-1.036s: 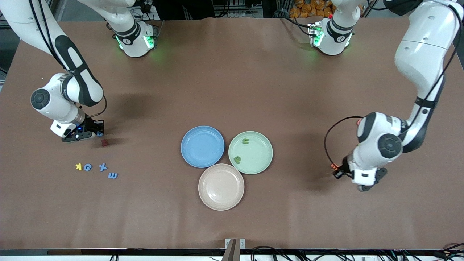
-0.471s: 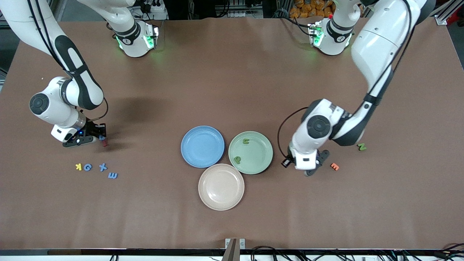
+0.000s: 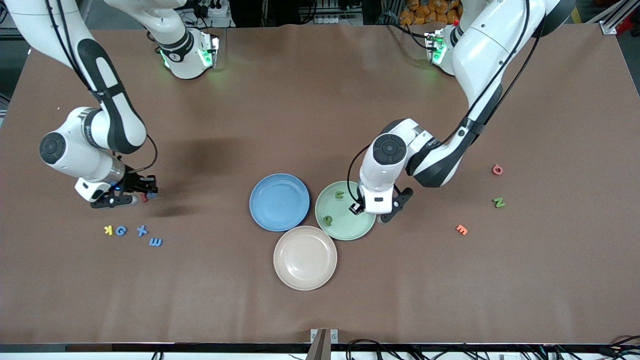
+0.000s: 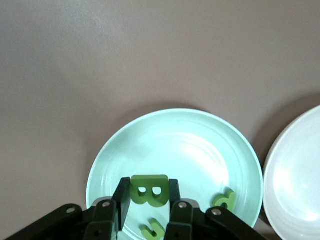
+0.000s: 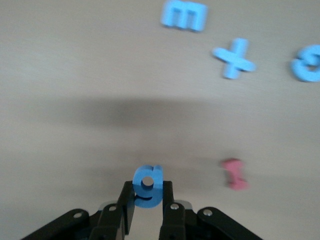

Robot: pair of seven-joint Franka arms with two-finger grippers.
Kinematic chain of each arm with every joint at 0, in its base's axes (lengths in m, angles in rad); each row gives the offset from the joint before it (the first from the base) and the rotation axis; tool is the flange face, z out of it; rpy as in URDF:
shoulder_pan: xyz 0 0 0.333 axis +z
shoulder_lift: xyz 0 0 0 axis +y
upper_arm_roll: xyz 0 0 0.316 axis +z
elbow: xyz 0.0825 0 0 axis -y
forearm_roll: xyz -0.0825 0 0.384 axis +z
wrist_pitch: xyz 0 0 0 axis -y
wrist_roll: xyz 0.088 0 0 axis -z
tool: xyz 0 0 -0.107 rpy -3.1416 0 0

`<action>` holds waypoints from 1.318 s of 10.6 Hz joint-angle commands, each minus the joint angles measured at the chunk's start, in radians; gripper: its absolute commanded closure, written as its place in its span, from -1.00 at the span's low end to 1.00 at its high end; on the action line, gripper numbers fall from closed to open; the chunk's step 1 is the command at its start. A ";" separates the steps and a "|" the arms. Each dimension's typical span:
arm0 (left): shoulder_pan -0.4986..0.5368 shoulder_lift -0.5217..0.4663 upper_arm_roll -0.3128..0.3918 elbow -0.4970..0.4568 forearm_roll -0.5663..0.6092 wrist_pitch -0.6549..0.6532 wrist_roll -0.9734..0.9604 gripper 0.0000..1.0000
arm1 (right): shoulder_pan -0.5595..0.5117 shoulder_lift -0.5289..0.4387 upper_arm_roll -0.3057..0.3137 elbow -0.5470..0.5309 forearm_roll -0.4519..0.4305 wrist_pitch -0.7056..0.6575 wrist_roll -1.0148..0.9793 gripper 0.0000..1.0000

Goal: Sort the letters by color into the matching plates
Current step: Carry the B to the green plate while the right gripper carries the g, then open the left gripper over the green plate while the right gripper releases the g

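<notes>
While your left gripper [image 4: 148, 210] pinches a green B [image 4: 148, 190] over the green plate [image 4: 115, 155], your right gripper [image 5: 147, 210] clamps a blue g [image 5: 147, 186], over bare table.

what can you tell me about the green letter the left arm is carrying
It is a dark green letter B, thick, flat and matte, like foam, with two small holes. The left hand is shut on it, a finger on each side edge, holding it flat over the pale green plate. It touches nothing but the fingers. Two other green letters already lie in that plate below it.
</notes>
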 commanded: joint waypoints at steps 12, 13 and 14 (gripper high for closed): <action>0.388 -0.154 -0.092 -0.187 -0.004 -0.200 0.573 -1.00 | 0.589 0.274 -0.009 0.431 0.099 -0.011 0.882 0.97; 0.460 -0.178 -0.130 -0.231 0.002 -0.189 0.645 -1.00 | 0.596 0.280 -0.009 0.433 0.098 -0.009 0.885 0.85; 0.531 -0.212 -0.166 -0.291 0.007 -0.150 0.718 -1.00 | 0.598 0.280 -0.011 0.432 0.092 -0.011 0.875 -0.11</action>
